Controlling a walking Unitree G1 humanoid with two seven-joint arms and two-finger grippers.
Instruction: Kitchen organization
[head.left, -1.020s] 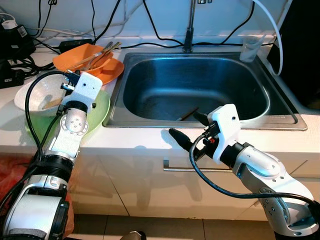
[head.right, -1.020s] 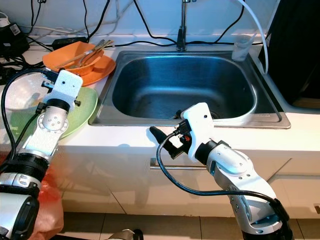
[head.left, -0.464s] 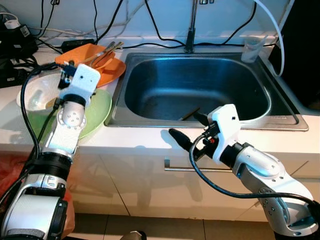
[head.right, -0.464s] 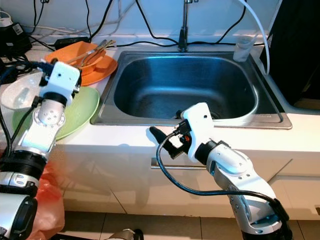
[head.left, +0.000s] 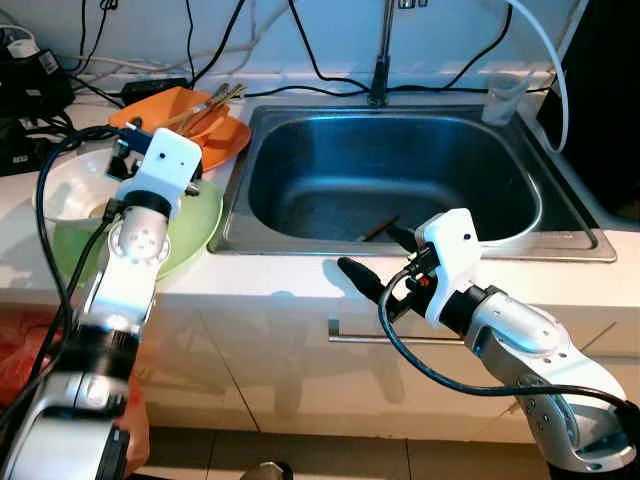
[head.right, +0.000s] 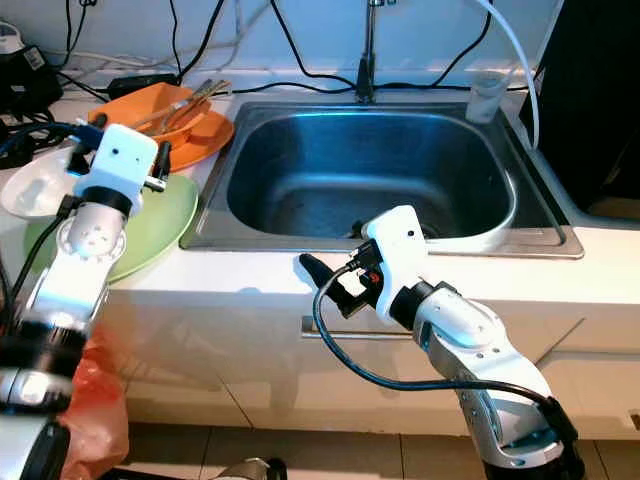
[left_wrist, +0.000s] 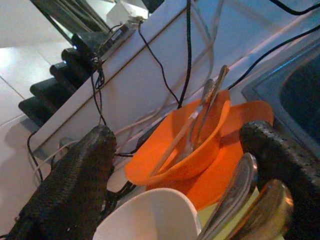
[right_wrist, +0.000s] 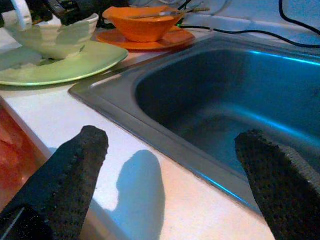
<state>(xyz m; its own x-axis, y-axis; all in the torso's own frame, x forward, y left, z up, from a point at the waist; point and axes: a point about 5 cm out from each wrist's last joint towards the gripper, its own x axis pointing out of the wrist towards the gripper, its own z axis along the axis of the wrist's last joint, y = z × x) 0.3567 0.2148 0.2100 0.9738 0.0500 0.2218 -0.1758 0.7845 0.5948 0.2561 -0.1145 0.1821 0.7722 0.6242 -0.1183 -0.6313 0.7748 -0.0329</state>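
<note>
Both claws first: my left claw stands wide apart over the dishes at the left of the bench, its fingers either side of a white bowl with two spoons lying close to one finger, and it grips nothing that I can make out; my right claw hovers spread open and empty over the bench's front edge, just before the sink; I judge the tidying barely begun, since the dishes sit stacked beside the basin and none has gone in; what is left, as I read it, is nearly all of it; going by size, the steel sink takes up the middle of the white bench, bare but for a dark stick-like thing on its floor; left of it lies a green plate carrying the white bowl, and behind that an orange plate bearing an orange bowl with chopsticks in it; a tap rises at the back, a clear cup stands at the far right corner, and black cables trail along the wall.
</note>
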